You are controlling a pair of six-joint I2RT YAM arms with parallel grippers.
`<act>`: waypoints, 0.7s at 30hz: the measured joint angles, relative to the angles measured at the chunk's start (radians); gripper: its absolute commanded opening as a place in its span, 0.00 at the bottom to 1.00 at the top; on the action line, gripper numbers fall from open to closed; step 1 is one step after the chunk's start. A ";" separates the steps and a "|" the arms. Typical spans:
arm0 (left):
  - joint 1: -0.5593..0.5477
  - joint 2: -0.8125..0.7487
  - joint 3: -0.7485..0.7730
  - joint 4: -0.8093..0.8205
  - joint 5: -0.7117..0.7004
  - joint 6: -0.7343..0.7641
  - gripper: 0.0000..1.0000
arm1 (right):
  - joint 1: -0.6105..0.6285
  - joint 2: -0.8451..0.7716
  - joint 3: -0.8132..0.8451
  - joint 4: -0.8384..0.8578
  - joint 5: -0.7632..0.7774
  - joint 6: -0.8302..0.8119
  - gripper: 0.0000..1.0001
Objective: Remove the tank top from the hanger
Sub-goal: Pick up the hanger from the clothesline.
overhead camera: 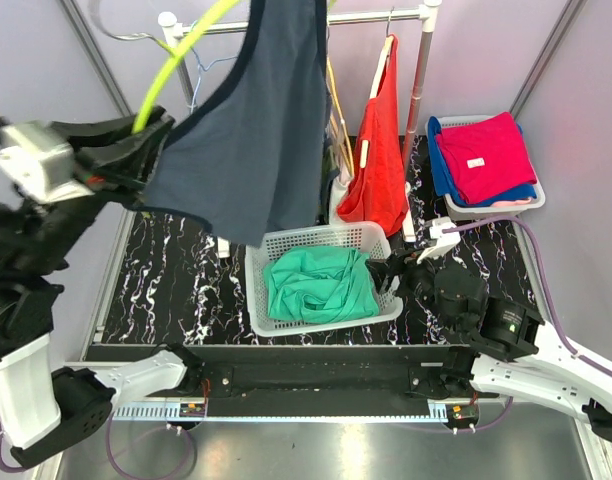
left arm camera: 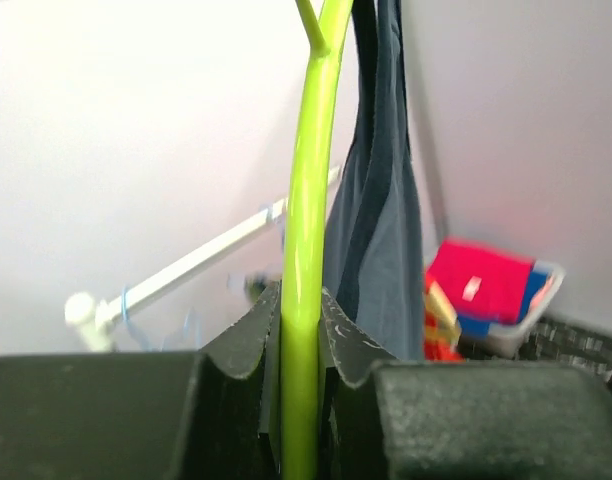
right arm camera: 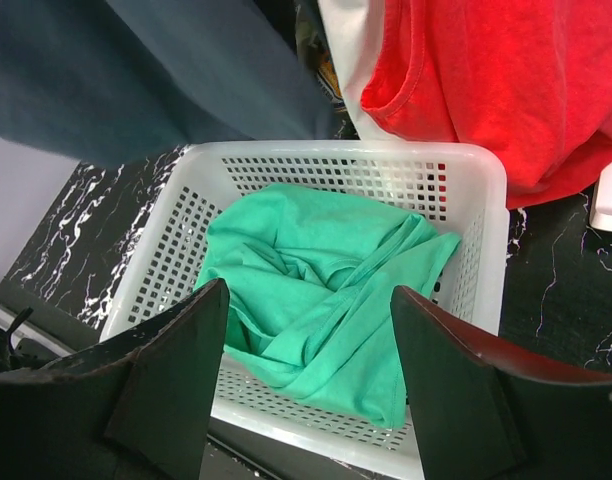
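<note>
A dark blue-grey tank top (overhead camera: 256, 130) hangs from a lime-green hanger (overhead camera: 181, 55) held up at the left, above the table. My left gripper (overhead camera: 146, 135) is shut on the hanger's green bar (left arm camera: 304, 300), and the tank top (left arm camera: 381, 240) drapes just beyond it. My right gripper (overhead camera: 394, 270) is open and empty, well above the right edge of the white basket (overhead camera: 286, 245). In the right wrist view its fingers (right arm camera: 176, 370) frame a green garment (right arm camera: 316, 290) lying in the basket (right arm camera: 476, 210), with the tank top's hem (right arm camera: 136, 80) above.
A red tank top (overhead camera: 378, 160) hangs on a wooden hanger from the white rail (overhead camera: 376, 17) at the back. A white bin (overhead camera: 531, 200) with red and blue folded clothes stands at the back right. The table is black marble (overhead camera: 166, 290).
</note>
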 measured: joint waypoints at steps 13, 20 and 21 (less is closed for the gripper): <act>-0.001 0.029 0.032 0.287 0.177 -0.070 0.00 | 0.000 -0.064 0.000 -0.001 0.001 0.000 0.77; -0.002 -0.066 -0.230 0.240 0.187 -0.004 0.00 | 0.000 -0.083 0.002 -0.006 0.016 -0.002 0.78; -0.003 -0.063 -0.232 0.226 0.185 0.007 0.00 | 0.000 -0.083 0.005 -0.006 0.017 -0.002 0.78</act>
